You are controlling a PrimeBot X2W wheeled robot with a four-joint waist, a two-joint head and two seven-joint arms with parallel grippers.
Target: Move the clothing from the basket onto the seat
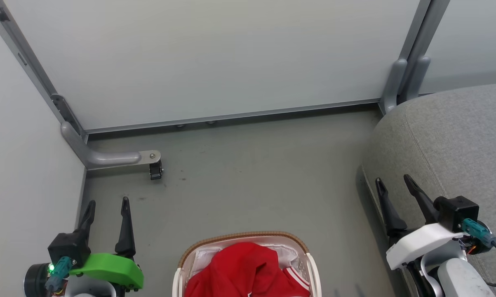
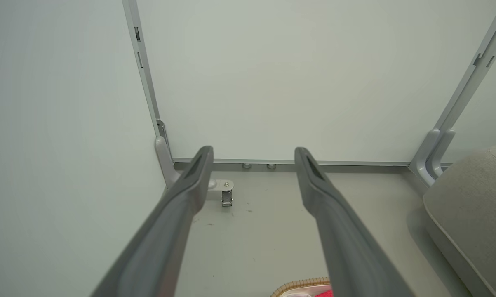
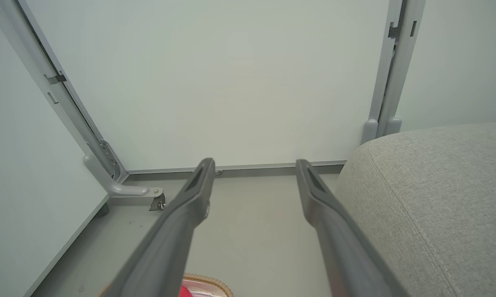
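Observation:
The red clothing (image 1: 244,266), with a striped red-and-white trim at its right, lies heaped in the white basket (image 1: 313,268) with the brown rim, at the bottom centre of the head view. A sliver of that basket's rim (image 2: 301,284) and of the red cloth (image 2: 324,293) peeks in at the bottom of the left wrist view. The grey seat (image 1: 454,140) fills the right side. My left gripper (image 1: 107,206) stands open at the lower left, over the floor. My right gripper (image 1: 394,181) stands open at the lower right, in front of the seat's edge. Both hold nothing.
Pale partition walls (image 1: 215,57) close the space at the back and left, on grey metal frames. A frame foot with a small caster (image 1: 155,169) juts onto the grey floor (image 1: 264,173) at the left. White liner cloth (image 1: 287,251) shows inside the basket.

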